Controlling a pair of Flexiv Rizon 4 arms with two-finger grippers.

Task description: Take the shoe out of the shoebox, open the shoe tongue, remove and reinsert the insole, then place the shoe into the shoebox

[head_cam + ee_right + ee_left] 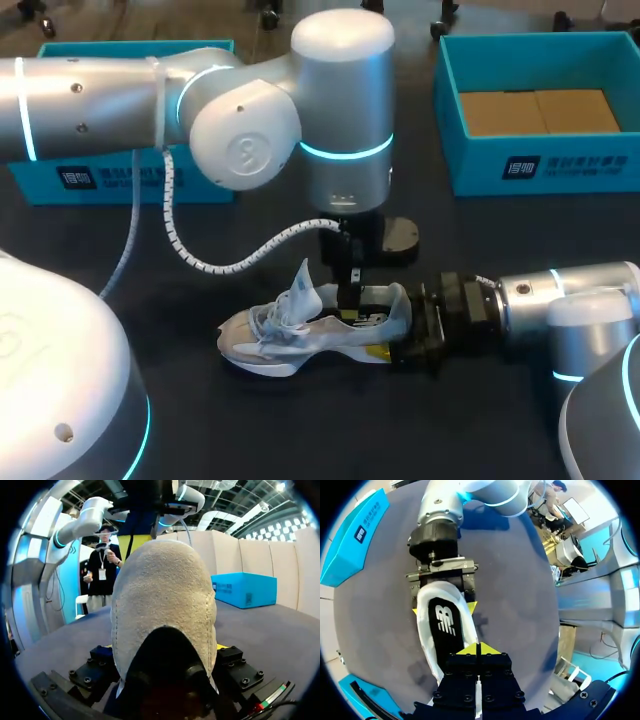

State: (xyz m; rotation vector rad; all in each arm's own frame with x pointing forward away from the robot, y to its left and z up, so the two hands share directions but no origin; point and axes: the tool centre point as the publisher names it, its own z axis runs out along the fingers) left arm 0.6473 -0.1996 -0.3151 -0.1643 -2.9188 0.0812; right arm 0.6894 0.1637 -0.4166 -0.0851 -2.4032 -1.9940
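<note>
Your left arm [240, 120] comes in from the left and bends over the middle of the table. Its wrist points straight down, and the left gripper [477, 649] has its yellow tips pressed together just above the shoe [270, 335]. Your right arm [560, 300] lies low and nearly level from the right, and the right gripper [443, 608] has its fingers spread wide, clamping the shoe's heel from both sides.
</note>
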